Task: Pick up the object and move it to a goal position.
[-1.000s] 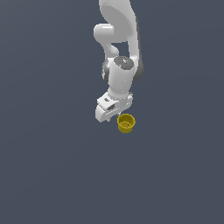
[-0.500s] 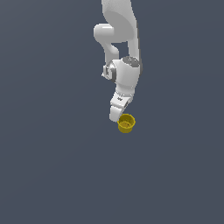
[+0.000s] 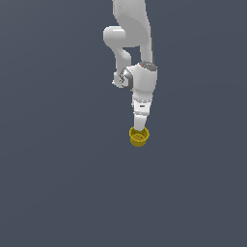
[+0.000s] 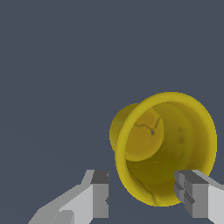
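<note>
Since a second ago: arm swung upright, gripper (image 3: 139, 128) moved right to over yellow cup (image 3: 139, 137), which sits unmoved on the tabletop (image 3: 58, 183).
Relation: cup directly beneath gripper, mouth upward; wrist view shows fingers (image 4: 100, 192) apart, flanking the rim, not yet clamped.
Markings: none legible.

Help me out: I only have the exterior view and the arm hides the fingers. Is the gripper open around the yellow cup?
Observer: Open. In the wrist view the gripper shows two spread fingers with a gap between them.
Operator: Is the cup between them?
Observer: The yellow cup sits off-centre, nearer one finger, whose tip overlaps its rim.
Operator: Anything inside it?
Observer: No, the bare yellow bottom shows through the round rim.
</note>
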